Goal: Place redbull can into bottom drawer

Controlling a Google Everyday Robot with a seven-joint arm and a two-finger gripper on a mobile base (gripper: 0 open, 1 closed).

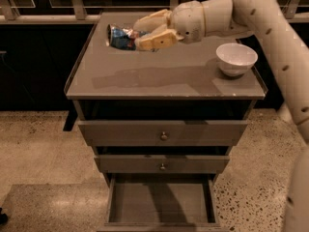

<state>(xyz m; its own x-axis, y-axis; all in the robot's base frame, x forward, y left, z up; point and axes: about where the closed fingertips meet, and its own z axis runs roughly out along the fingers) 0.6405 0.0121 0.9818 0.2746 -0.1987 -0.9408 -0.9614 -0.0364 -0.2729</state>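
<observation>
The redbull can [120, 37] is a dented blue-and-silver can with red marks, lying sideways in my gripper [143, 34] above the back left of the cabinet top [159, 76]. The gripper's two cream fingers [155, 40] are closed on the can's right end. The bottom drawer [161, 203] is pulled out below the two knobbed drawers, its flat grey floor showing.
A white bowl [236, 58] stands on the right side of the cabinet top. The top drawer [163, 132] and middle drawer [162, 164] are pushed in. My arm [270, 28] comes in from the upper right. Speckled floor surrounds the cabinet.
</observation>
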